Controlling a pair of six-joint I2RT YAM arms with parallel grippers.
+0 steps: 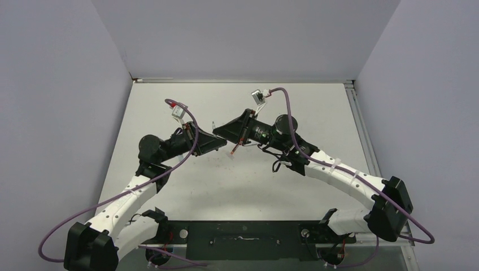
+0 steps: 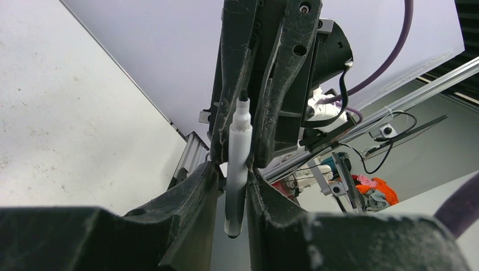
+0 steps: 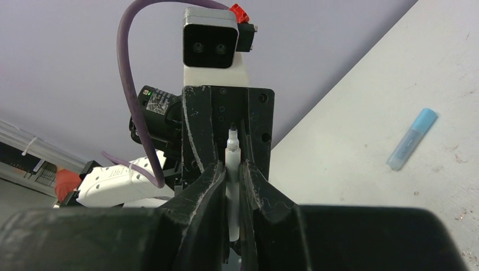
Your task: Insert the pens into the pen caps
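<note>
A pale grey-white pen (image 2: 238, 147) with a dark tip spans the gap between my two grippers, which meet tip to tip above the middle of the table. My right gripper (image 3: 233, 169) is shut on the pen (image 3: 232, 152). My left gripper (image 2: 233, 169) has closed in around the same pen from the opposite side, its fingers hugging the barrel. In the top view the left gripper (image 1: 213, 141) and right gripper (image 1: 223, 134) almost touch. A thin red pen (image 1: 236, 148) lies on the table under the right gripper. One light-blue pen cap (image 3: 412, 138) lies flat on the table.
The white table (image 1: 282, 186) is walled in by pale panels at the back and both sides. A metal rail (image 1: 357, 113) runs along its right edge. Purple cables (image 1: 288, 107) loop off both wrists.
</note>
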